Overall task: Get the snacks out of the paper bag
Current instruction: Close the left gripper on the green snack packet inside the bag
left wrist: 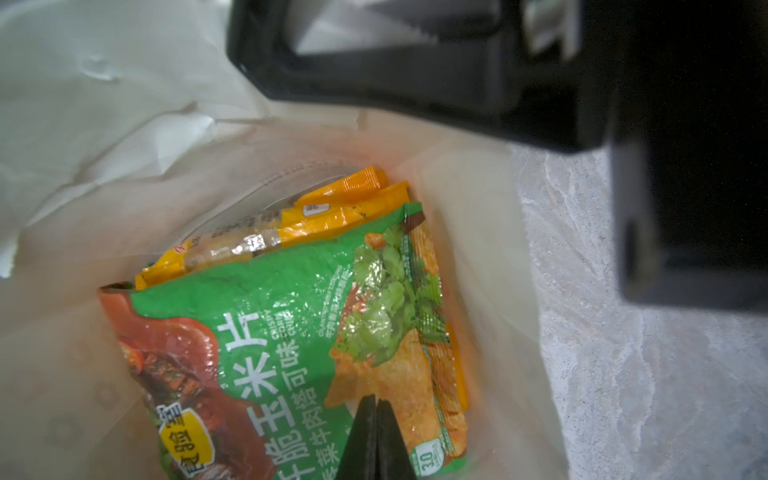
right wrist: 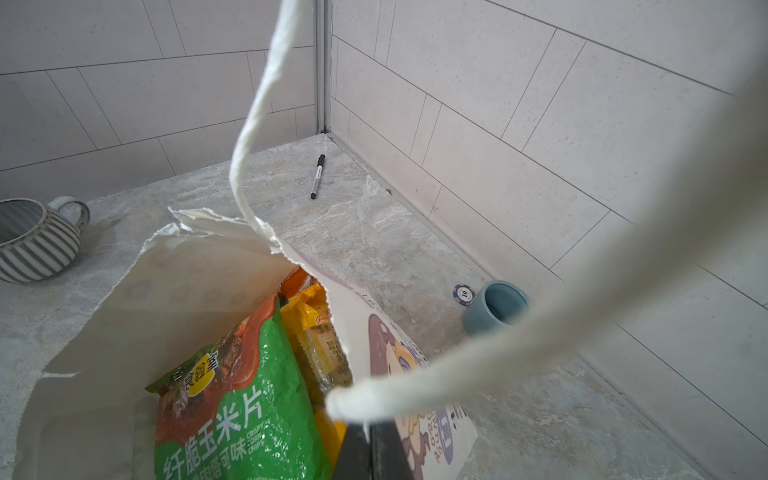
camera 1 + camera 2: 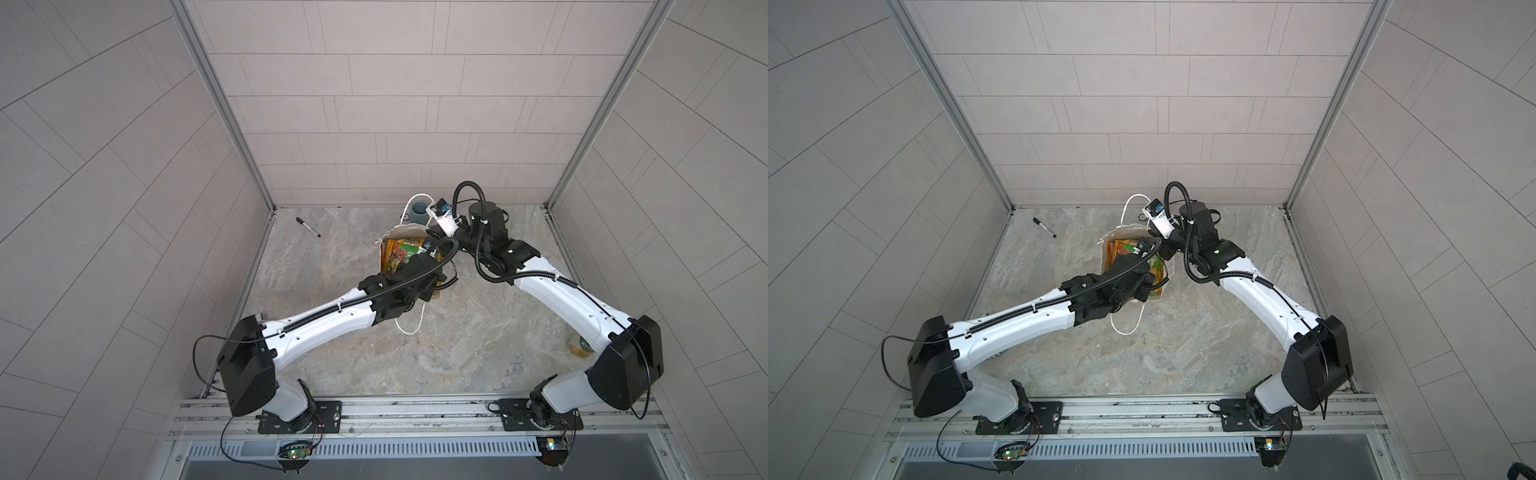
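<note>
**Inspection: paper bag loaded, both end effectors closed at its mouth**

1. Location. The paper bag (image 3: pixel 394 231) (image 3: pixel 1116 229) (image 2: pixel 199 282) stands on the desk (image 3: pixel 457 353) toward the back wall, about midway across. Its mouth faces up. The rim is torn and ragged.

2. Contents. The snacks are inside the bag and stand on edge, side by side. The green packet (image 1: pixel 266 316) (image 2: pixel 249 374) has its long axis running across the bag, with its top seam toward the bag's left side. The orange-yellow packets (image 1: pixel 345 208) (image 2: pixel 307 316) sit behind it, stacked parallel and pointing the same way.

3. Left end effector (image 1: pixel 376 419). It is inside the bag mouth with the jaws brought fully together and the tips against the face of the green packet. It cannot be confirmed whether any film is pinched between them.

4. Right end effector (image 2: pixel 370 449). The jaws are closed on the bag's far wall at the rim, where the cord handle (image 2: pixel 249 124) is rooted. The handle loops upward past the wrist camera.

5. Surroundings. A second handle (image 3: pixel 409 328) lies on the desk on the near side. The marker pen (image 3: pixel 308 227) (image 2: pixel 317 176) lies apart, toward the back left corner. The blue cup (image 3: pixel 417 212) (image 2: pixel 494 307) stands just behind the bag.
</note>
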Robot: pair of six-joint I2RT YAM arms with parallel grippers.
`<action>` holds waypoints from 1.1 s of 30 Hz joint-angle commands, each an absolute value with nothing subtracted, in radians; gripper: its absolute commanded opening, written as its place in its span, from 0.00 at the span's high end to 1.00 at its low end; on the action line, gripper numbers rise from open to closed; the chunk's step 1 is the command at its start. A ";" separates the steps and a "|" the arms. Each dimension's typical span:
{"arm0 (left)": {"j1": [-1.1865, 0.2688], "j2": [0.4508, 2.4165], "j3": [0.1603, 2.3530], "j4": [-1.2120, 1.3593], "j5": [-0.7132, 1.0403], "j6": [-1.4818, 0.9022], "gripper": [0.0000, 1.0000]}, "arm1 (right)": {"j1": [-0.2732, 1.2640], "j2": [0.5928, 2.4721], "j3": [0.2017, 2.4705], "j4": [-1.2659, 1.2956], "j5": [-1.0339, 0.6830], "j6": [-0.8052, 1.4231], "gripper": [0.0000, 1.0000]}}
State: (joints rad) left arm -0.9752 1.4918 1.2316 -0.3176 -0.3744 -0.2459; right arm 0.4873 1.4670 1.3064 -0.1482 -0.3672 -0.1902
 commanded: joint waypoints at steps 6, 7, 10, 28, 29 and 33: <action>-0.974 1.484 1.266 -0.300 -0.314 -0.197 0.47 | 0.506 1.425 1.305 -0.106 -0.416 -0.181 1.00; -0.974 1.491 1.266 -0.299 -0.321 -0.201 0.41 | 0.505 1.427 1.304 -0.107 -0.415 -0.181 1.00; -0.963 1.494 1.261 -0.302 -0.344 -0.204 0.34 | 0.502 1.427 1.303 -0.107 -0.415 -0.179 1.00; -0.771 1.414 1.188 -0.288 -0.123 -0.180 0.33 | 0.491 1.425 1.293 -0.097 -0.428 -0.174 1.00; -0.762 1.417 1.182 -0.279 -0.111 -0.188 0.33 | 0.490 1.424 1.294 -0.097 -0.428 -0.172 1.00; -0.740 1.432 1.161 -0.257 -0.098 -0.205 0.32 | 0.491 1.424 1.290 -0.095 -0.433 -0.173 1.00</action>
State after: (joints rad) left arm -0.7555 1.4322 1.1770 -0.2886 -0.1246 -0.1883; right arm 0.4850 1.4620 1.2976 -0.1520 -0.3859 -0.1818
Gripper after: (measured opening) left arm 0.679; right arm 0.047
